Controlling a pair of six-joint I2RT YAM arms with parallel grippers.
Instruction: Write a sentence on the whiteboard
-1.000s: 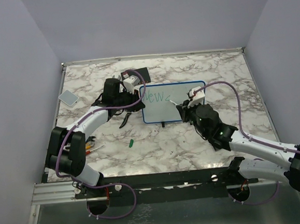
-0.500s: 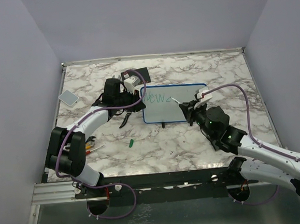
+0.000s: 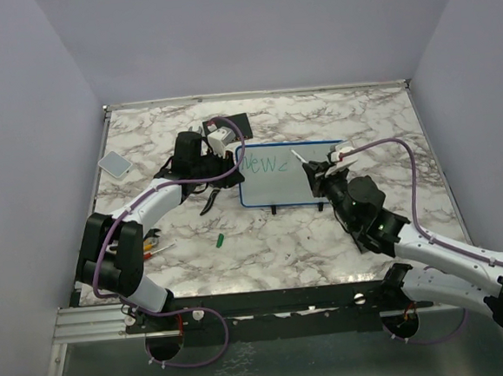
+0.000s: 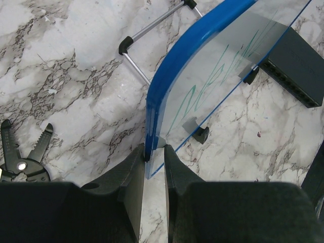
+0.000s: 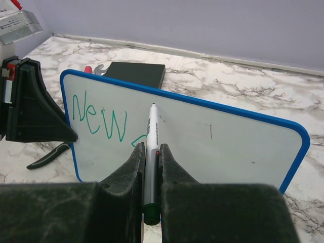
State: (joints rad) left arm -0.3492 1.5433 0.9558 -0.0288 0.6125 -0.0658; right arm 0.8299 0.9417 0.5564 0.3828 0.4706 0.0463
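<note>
**Board pinched on one side, pen poised on the other**

The whiteboard (image 3: 278,188) stands propped on its little black feet near the middle of the marble worktop (image 3: 376,108). The left gripper (image 4: 154,154) has its jaws clamped on the board's blue rim at the left edge. The right gripper (image 5: 150,148) reaches in from the board's right side, jaws closed tight on a marker (image 5: 152,132) whose tip points at the white face just right of the writing. Whether the tip touches the surface, I cannot tell.

The sentence (image 5: 99,121) so far reads "New" in green at the board's upper left, with a short curved stroke after it.

Behind the board's left corner lies a black box (image 4: 296,63). Black-handled pliers (image 4: 23,152) lie left of the board, and a small green cap (image 3: 222,239) lies in front of it.
</note>
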